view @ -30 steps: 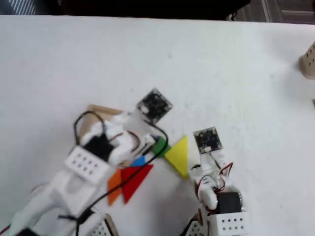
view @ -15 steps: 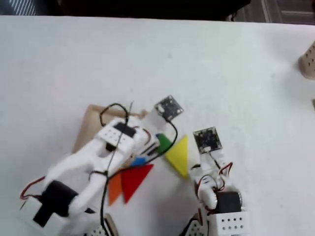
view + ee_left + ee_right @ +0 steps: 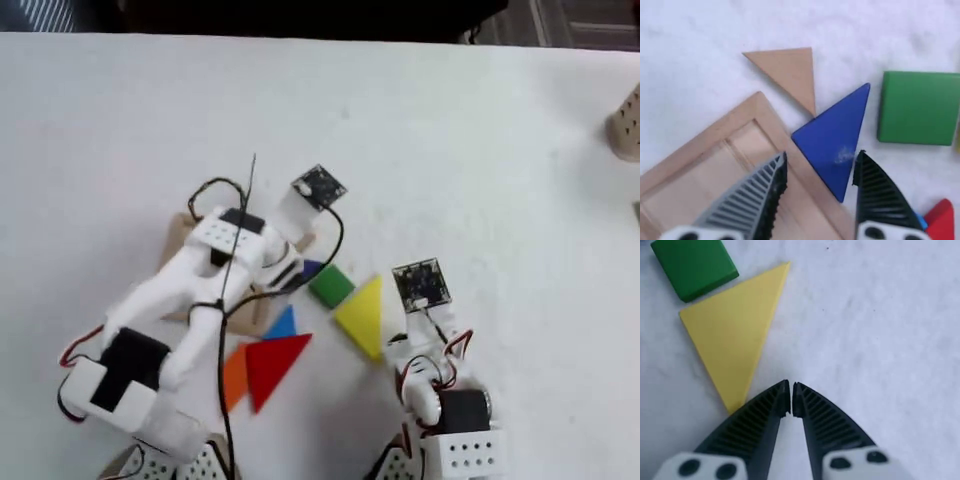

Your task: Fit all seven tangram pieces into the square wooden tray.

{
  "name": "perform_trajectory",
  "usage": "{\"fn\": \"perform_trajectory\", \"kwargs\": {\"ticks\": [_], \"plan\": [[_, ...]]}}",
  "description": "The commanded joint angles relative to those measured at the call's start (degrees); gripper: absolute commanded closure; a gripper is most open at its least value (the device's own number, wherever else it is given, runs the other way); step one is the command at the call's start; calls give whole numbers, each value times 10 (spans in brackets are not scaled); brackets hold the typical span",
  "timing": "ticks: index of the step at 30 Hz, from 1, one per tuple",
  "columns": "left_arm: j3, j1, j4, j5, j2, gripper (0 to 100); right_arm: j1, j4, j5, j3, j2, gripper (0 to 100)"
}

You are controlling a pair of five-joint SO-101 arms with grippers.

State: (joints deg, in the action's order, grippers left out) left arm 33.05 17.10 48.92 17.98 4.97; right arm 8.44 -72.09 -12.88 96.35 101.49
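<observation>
Blue wooden triangle (image 3: 832, 140) lies on the white table (image 3: 690, 45), short edge touching the outer rim of the square wooden tray (image 3: 710, 150), between the spread jaws of my left gripper (image 3: 821, 157), the nearer one; my right gripper (image 3: 791, 391) sits closed and empty.

blue triangle (image 3: 832, 140) sits between left gripper (image 3: 820, 162) fingers, tight against tray (image 3: 740, 115) rim; tan triangle (image 3: 787, 72) touches its corner, green square (image 3: 917, 107) just beside; visible tray floor free; wide room on table (image 3: 450, 120) beyond pieces

Tray (image 3: 700, 145) bare pale wood, grain visible; blue triangle (image 3: 832, 140) smooth matt paint; fingers (image 3: 872, 195) ribbed plastic; table (image 3: 700, 40) matt.
</observation>
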Motion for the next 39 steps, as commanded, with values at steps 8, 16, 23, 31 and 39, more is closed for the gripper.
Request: {"fn": "perform_trajectory", "kwargs": {"ticks": [8, 16, 23, 31, 39], "plan": [[-79, 36, 42, 3, 46, 774, 1, -2, -5, 5, 7, 981], [-81, 107, 41, -69, 48, 774, 3, -2, -5, 5, 7, 981], [-81, 112, 39, -76, 45, 774, 4, -2, -5, 5, 7, 981], [-92, 95, 44, -80, -41, 777, 5, -2, -5, 5, 7, 981], [5, 167, 36, -72, -121, 774, 5, -2, -5, 5, 7, 981]]}}
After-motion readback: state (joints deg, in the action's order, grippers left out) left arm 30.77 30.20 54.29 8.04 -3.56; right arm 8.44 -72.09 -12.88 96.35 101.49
